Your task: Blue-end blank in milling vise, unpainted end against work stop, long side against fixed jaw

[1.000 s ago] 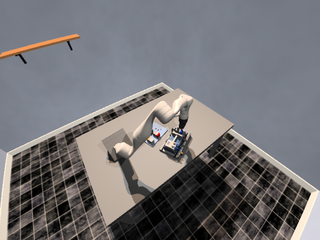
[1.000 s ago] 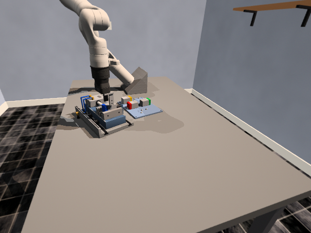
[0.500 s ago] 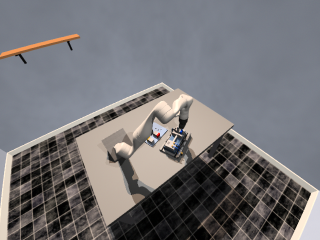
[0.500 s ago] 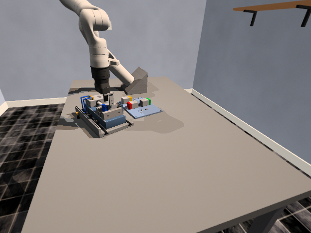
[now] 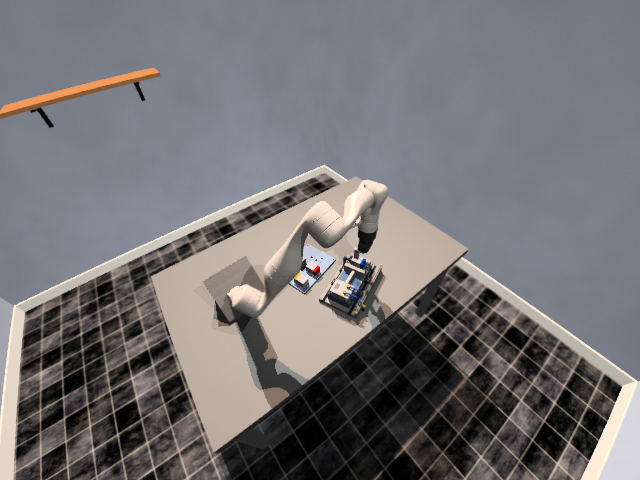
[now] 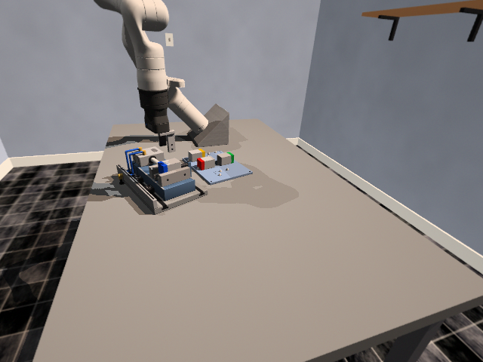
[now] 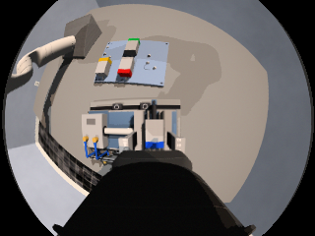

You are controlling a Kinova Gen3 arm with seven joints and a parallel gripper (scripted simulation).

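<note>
The blank with the blue end (image 6: 168, 166) lies in the milling vise (image 6: 161, 179) between the jaws, blue end toward the exterior view's left. It also shows in the wrist view (image 7: 156, 134). The fixed jaw (image 6: 174, 178) is the near block; the jaw with blue hoses (image 6: 148, 156) is behind. My gripper (image 6: 170, 143) is open and empty, hanging above the vise, clear of the blank. The vise also shows in the top view (image 5: 351, 283).
A light blue plate (image 6: 221, 170) beside the vise carries blanks with a red end (image 6: 205, 161), a green end (image 6: 225, 157) and a yellow end (image 6: 195, 154). A grey wedge base (image 6: 213, 126) stands behind. The table edge lies left of the vise.
</note>
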